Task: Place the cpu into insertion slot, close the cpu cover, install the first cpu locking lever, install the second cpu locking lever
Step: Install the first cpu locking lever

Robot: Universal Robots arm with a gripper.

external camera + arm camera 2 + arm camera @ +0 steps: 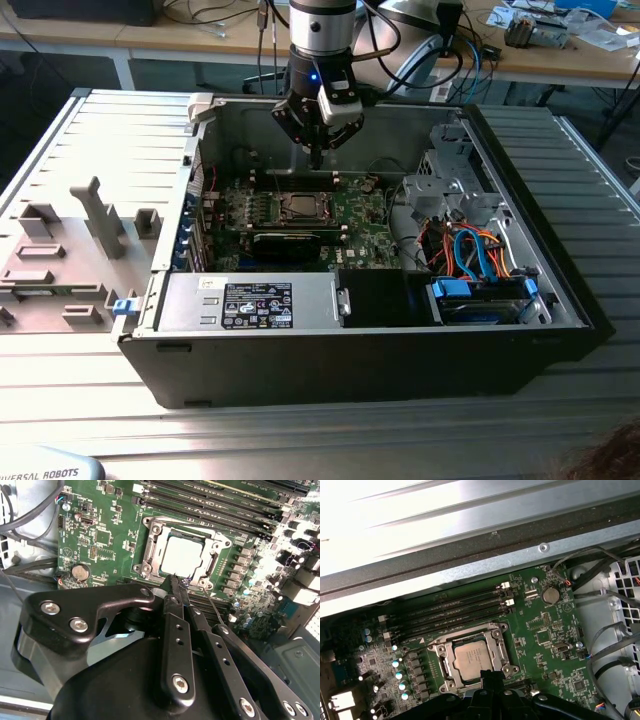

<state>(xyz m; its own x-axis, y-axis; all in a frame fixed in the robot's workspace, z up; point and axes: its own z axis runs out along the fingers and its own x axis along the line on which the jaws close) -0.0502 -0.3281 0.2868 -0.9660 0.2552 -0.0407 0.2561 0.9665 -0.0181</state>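
Note:
The cpu [182, 555] lies silver side up in the insertion slot [148, 555] in the middle of the green motherboard [360, 215]. The cpu cover [216, 545] lies flat over it, framing the chip. In the first wrist view the cpu [474, 660] and the cpu cover [445, 655] look the same. My gripper [177, 582] hangs above the socket's edge with its fingers shut together and nothing visible between them. A thin metal lever [212, 607] runs from the socket corner past the fingers. In the exterior view my gripper [316, 158] is above the cpu [298, 207], apart from it.
Long memory slots [455, 607] lie beside the socket. The open computer case [560, 290] walls surround the board. A power supply [250, 300] sits at the front, and a drive cage [450, 185] and cables [470, 250] on the exterior view's right. A grey fixture tray [70, 250] lies outside.

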